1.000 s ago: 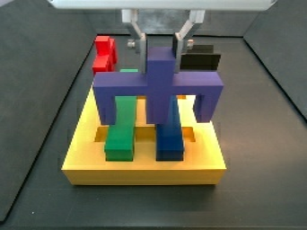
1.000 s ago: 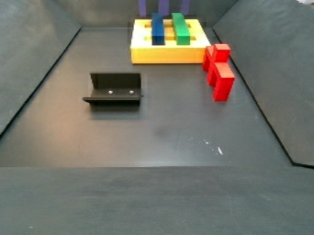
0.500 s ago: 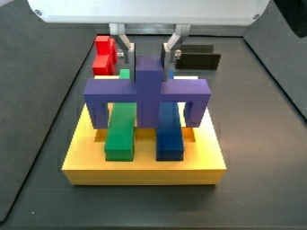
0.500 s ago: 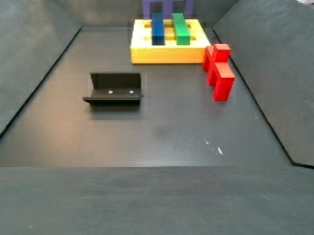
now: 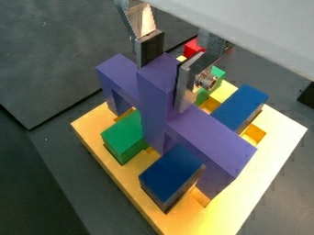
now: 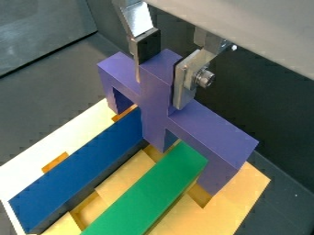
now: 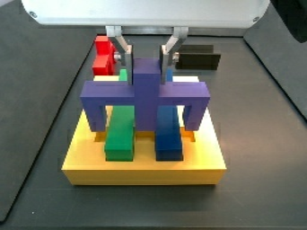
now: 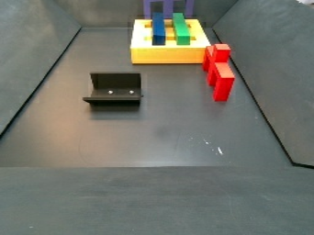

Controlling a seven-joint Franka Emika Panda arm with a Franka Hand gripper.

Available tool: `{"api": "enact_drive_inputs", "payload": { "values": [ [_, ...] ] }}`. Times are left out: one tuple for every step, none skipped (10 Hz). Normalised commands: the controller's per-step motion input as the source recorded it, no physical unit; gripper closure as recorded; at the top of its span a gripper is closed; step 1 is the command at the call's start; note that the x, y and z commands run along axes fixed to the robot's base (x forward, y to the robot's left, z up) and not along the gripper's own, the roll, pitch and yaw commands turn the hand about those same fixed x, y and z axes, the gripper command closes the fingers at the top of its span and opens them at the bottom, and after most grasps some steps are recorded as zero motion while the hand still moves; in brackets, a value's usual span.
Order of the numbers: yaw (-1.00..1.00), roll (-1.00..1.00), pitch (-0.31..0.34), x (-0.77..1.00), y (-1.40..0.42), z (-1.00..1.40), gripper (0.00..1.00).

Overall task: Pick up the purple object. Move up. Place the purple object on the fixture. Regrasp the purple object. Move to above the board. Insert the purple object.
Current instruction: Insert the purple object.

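The purple object (image 7: 144, 90) is held just above the yellow board (image 7: 144, 166), its legs straddling the long green bar (image 7: 120, 135) and the long blue bar (image 7: 170, 139). It also shows in both wrist views (image 5: 160, 115) (image 6: 166, 119). My gripper (image 7: 146, 49) is directly above it, with its fingers on either side of the raised central stub. The jaws are closed on the stub in the side view. In both wrist views the gripper (image 5: 168, 81) (image 6: 163, 81) brackets the stub's top. In a side view only the purple object's lower part shows at the far edge.
The black fixture (image 8: 114, 90) stands on the dark floor, left of the middle, and shows behind the board in a side view (image 7: 198, 58). A red block (image 8: 218, 72) lies right of the board (image 8: 153, 55). Dark walls enclose the floor.
The purple object has come down toward the board over the two bars. The jaws have stayed closed on the stub.
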Motion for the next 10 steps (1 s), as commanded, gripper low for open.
{"api": "enact_drive_inputs", "payload": {
  "values": [
    [0.0,-0.04,0.019,0.0,0.0,0.14,1.0],
    [0.0,-0.03,0.044,0.0,0.0,0.21,1.0],
    [0.04,0.0,0.0,0.0,0.0,0.0,1.0],
    [0.05,0.01,-0.007,0.05,0.0,-0.14,1.0],
    [0.01,0.02,-0.036,0.04,0.0,-0.26,1.0],
    [0.0,0.02,-0.03,0.03,0.0,-0.29,1.0],
    [0.02,0.02,-0.01,0.04,0.0,-0.22,1.0],
    [0.04,0.01,0.0,0.2,0.0,-0.14,1.0],
    [0.01,0.04,0.0,0.26,0.0,-0.14,1.0],
    [0.0,0.1,0.0,0.25,0.02,-0.15,1.0]
  ]
}}
